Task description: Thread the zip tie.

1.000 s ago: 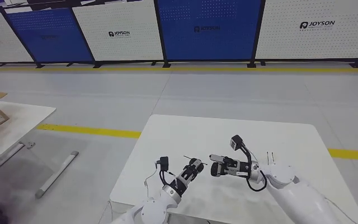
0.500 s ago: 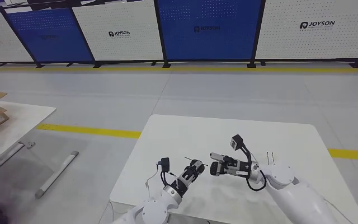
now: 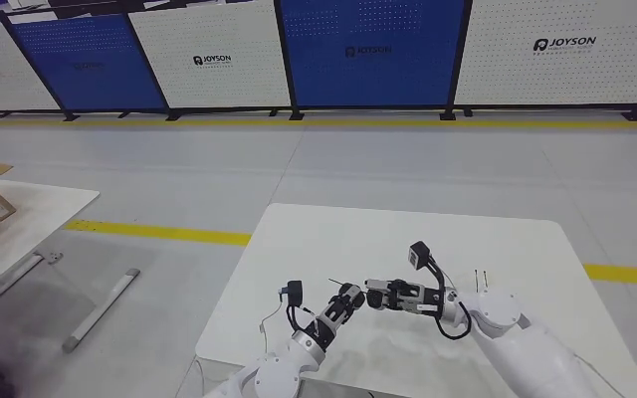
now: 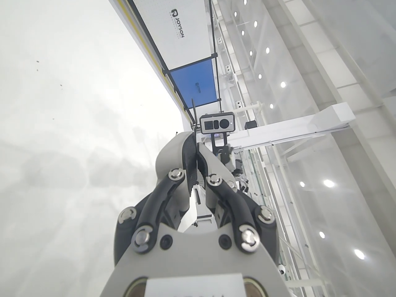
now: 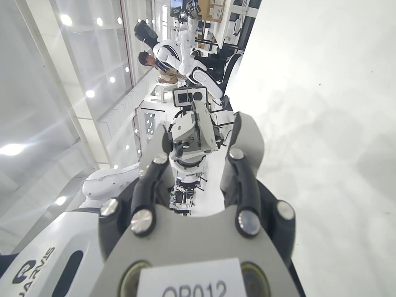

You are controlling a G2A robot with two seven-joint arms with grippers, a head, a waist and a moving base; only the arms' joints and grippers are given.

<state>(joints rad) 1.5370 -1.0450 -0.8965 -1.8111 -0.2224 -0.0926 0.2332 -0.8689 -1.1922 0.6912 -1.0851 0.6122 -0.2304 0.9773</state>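
Black zip tie (image 4: 194, 114) — one, left fingers (image 4: 173, 156) pinching

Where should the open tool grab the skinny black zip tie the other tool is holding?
The bare tail of the zip tie poking out past the left tool's shut fingertips. The open right tool faces that tip head-on, so it should probably come straight from there, one finger on each side of the thin strip.
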